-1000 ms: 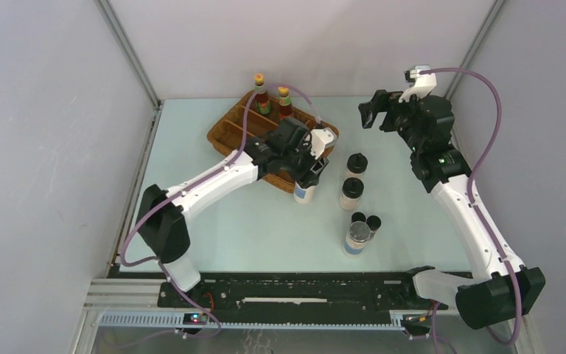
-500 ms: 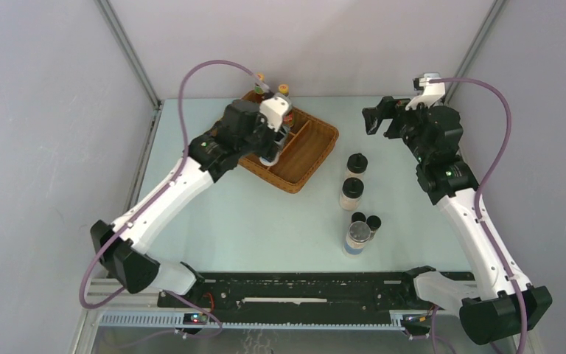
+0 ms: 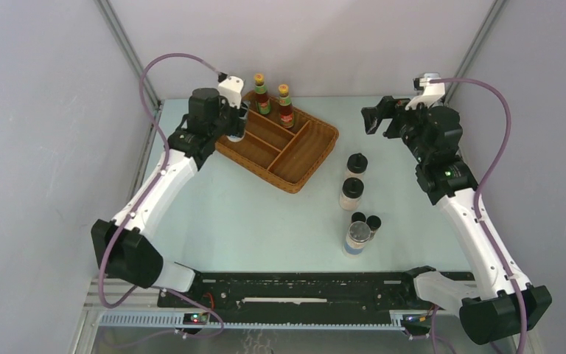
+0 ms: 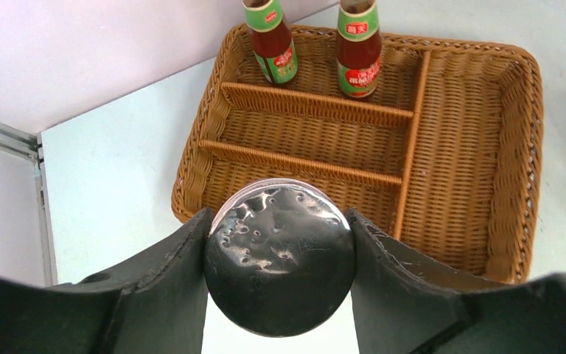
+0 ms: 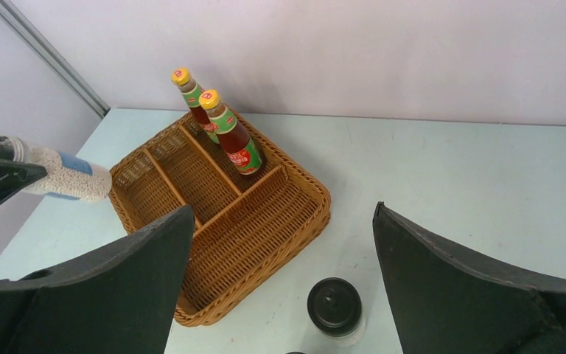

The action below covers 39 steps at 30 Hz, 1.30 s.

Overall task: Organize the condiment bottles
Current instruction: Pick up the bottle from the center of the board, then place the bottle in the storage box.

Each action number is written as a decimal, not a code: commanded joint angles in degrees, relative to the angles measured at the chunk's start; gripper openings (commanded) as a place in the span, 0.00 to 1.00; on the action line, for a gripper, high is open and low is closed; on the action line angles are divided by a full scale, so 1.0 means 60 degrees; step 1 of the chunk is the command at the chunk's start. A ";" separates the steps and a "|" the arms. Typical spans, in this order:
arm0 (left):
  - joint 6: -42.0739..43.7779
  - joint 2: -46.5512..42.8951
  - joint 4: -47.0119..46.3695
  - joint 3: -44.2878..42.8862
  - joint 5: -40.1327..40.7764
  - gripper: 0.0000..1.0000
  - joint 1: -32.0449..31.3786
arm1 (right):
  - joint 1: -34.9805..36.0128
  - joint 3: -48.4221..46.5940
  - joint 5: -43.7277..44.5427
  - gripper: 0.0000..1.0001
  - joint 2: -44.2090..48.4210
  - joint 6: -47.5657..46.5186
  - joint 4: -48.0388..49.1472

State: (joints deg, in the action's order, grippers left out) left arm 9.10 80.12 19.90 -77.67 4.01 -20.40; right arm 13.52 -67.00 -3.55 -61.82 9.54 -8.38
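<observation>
My left gripper (image 3: 234,124) is shut on a silver-lidded blue-labelled jar (image 4: 280,269), held above the table at the left far corner of the wicker tray (image 3: 317,151). The jar also shows in the right wrist view (image 5: 63,177). Two slim red-brown sauce bottles (image 3: 262,94) (image 3: 285,107) stand in the tray's far compartment. Two black-capped beige shakers (image 3: 356,164) (image 3: 351,193), two tiny dark vials (image 3: 358,217) (image 3: 374,221) and a second silver-lidded jar (image 3: 358,237) stand on the table right of the tray. My right gripper (image 3: 376,118) is open and empty, high above the far shaker (image 5: 334,306).
The tray's other compartments (image 4: 472,147) hold nothing. A metal frame post (image 3: 129,55) and grey walls close in the far left and right. The left arm's purple cable (image 3: 169,63) loops above the tray's left side.
My left arm has lifted the jar from the tray's near right side and swung it across to the tray's far left corner. The right arm shifted only slightly.
</observation>
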 commanded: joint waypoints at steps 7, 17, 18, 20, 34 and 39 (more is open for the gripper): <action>-0.0344 0.1440 -0.2330 -0.0807 -0.1541 0.00 0.1097 | 0.0149 0.0027 0.0146 1.00 -0.0161 0.0217 0.0970; -0.0375 0.2376 -0.2640 -0.1762 -0.1782 0.00 0.1339 | 0.0030 0.0172 0.0592 1.00 0.0163 -0.0210 0.0459; -0.0375 0.2423 -0.2681 -0.1782 -0.1820 0.00 0.1374 | -0.0014 0.0180 0.0592 1.00 0.0265 -0.0231 0.0414; -0.0389 0.2559 -0.2768 -0.1847 -0.1923 0.00 0.1443 | -0.0065 0.0171 0.0592 1.00 0.0424 -0.0276 0.0332; -0.0480 0.4220 -0.2614 -0.3678 -0.2231 0.00 0.1733 | -0.0100 0.0180 0.0330 0.99 0.0856 -0.0151 0.0650; -0.0519 0.4834 -0.2585 -0.4316 -0.2306 0.00 0.1882 | -0.0074 0.0180 0.0242 0.99 0.0689 -0.0125 0.0898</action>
State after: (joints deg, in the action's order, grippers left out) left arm 6.85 108.42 9.30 -96.64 -8.34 -10.35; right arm 13.15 -65.80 -1.39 -57.14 8.88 -6.48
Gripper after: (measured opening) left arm 0.636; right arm 0.993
